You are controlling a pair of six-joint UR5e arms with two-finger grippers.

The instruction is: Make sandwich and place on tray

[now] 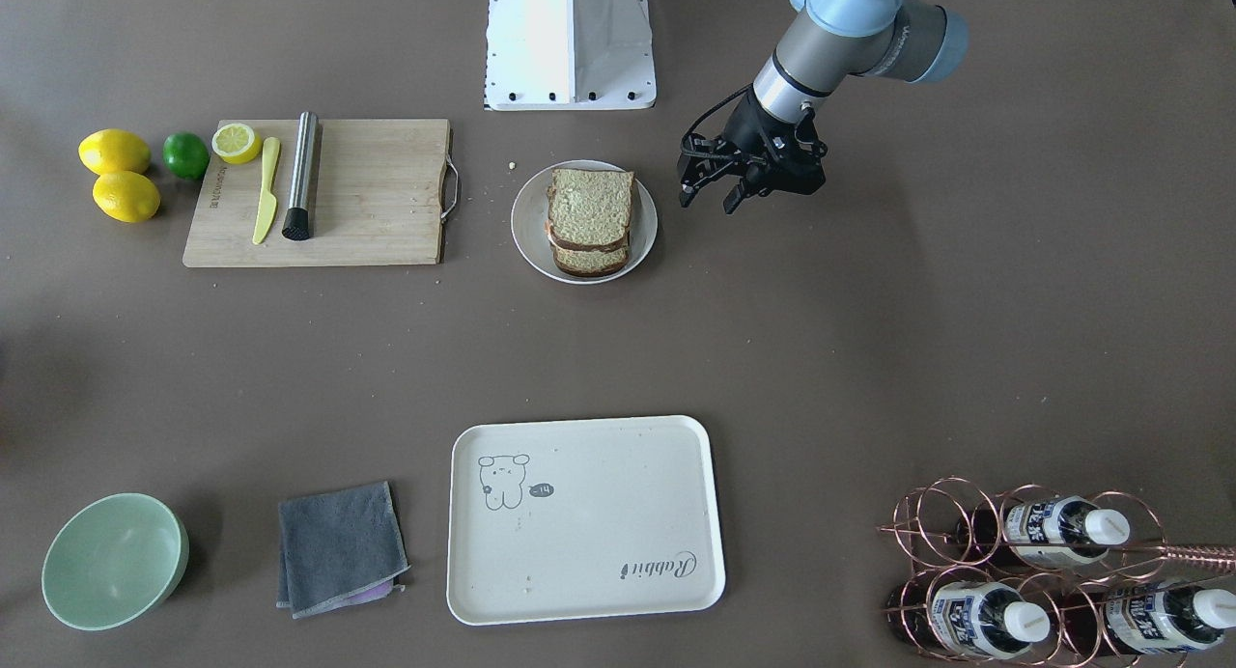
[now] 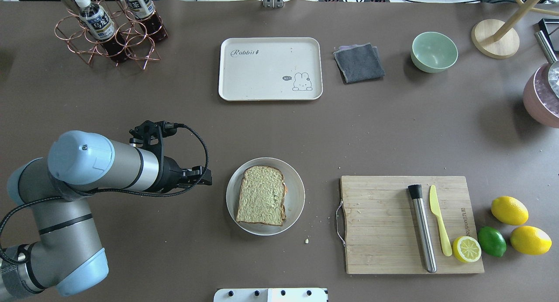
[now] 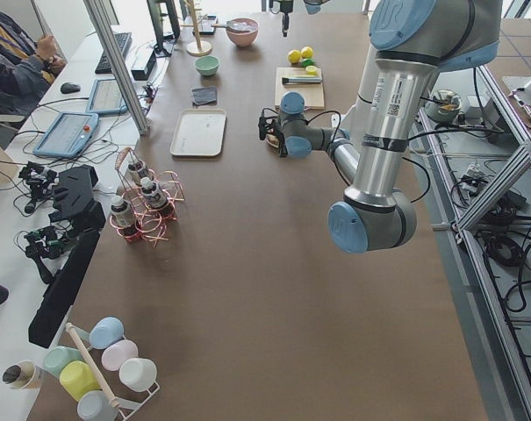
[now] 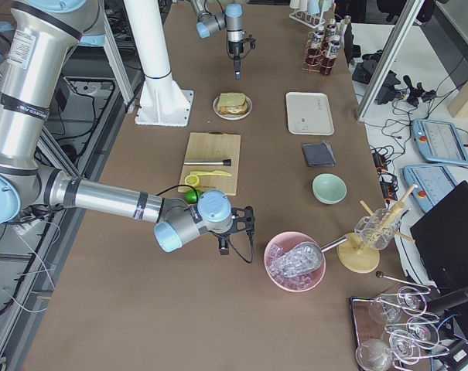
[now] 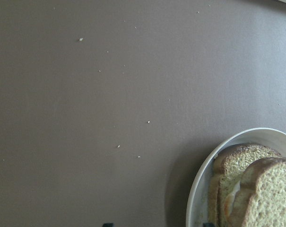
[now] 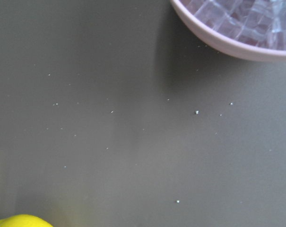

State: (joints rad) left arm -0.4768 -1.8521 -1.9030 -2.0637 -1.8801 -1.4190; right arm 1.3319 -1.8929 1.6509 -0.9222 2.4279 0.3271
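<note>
The sandwich (image 1: 591, 219), two greenish-tan slices with a bit of egg showing at the edge, lies on a small round white plate (image 1: 526, 234) near the robot's base. It also shows in the overhead view (image 2: 262, 200) and at the lower right of the left wrist view (image 5: 249, 189). The cream tray (image 1: 584, 552) with the "Rabbit" script sits empty at the far side (image 2: 262, 75). My left gripper (image 1: 708, 205) is open and empty, hovering beside the plate. My right gripper (image 4: 234, 246) shows in the left and right side views, near a pink bowl; I cannot tell if it is open.
A wooden cutting board (image 2: 384, 223) holds a steel muddler (image 2: 422, 228), a yellow knife (image 2: 439, 219) and a lemon half (image 2: 466, 248). Lemons and a lime (image 2: 491, 241) lie beside it. A grey cloth (image 2: 359, 63), a green bowl (image 2: 434, 51), a copper bottle rack (image 2: 109, 31) and a pink ice bowl (image 4: 295, 264) stand around.
</note>
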